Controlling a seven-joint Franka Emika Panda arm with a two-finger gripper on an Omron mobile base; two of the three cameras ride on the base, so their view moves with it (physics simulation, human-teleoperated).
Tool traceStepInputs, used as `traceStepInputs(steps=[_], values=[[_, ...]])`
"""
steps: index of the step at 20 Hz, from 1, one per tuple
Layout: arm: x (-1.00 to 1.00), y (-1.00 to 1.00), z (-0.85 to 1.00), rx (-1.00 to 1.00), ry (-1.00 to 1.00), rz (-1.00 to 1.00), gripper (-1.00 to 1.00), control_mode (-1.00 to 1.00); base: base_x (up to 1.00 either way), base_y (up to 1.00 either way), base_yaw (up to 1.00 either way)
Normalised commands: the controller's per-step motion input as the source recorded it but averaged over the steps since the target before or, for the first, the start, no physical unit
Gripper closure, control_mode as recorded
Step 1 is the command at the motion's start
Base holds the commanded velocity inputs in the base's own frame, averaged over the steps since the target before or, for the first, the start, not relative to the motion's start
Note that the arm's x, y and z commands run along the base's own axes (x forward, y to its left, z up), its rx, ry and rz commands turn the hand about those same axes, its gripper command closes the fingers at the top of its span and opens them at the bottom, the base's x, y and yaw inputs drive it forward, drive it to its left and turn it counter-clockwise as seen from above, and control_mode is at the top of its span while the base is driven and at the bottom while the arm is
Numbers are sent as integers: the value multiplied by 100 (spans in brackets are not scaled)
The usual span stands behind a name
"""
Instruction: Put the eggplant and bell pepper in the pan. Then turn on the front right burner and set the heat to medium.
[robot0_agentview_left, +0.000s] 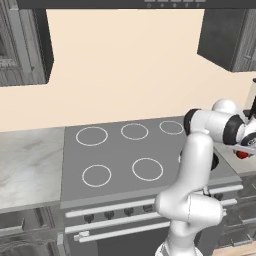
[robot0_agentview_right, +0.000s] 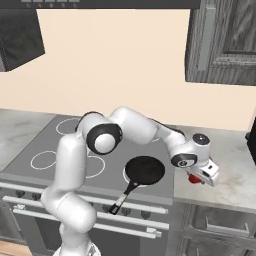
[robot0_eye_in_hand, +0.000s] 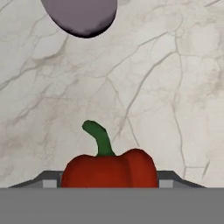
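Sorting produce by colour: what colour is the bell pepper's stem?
Green, on the red bell pepper; hand view shows it best.

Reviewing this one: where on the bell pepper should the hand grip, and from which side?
Grip the bell pepper across its broad red body, coming from above, as the hand seems lined up now. It sits on the marble counter with its thin curved stem free, too slight to pinch. The eggplant lies well apart.

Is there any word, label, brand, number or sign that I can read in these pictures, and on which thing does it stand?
None: no readable text on any thing.
The stove knobs carry no legible marks.
The bell pepper, eggplant, pan and marble counter are plain.
The small marks on the hood's edge are too small to read.
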Motion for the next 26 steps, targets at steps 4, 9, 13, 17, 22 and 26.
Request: traceStepInputs(steps=[4, 9, 13, 17, 22, 26], values=[[-47, 75, 26, 1, -6, 3, 100, -100, 0, 0, 0], [-46, 100, 49, 0, 0, 8, 100, -100, 0, 0, 0], [-12, 100, 80, -8, 13, 9, 100, -100, 0, 0, 0], [0, 100, 65, -9, 34, 8, 100, -100, 0, 0, 0], [5, 94, 15, -4, 30, 11, 100, -100, 0, 0, 0], [29, 45, -18, 12, 2, 12, 100, -100, 0, 0, 0]])
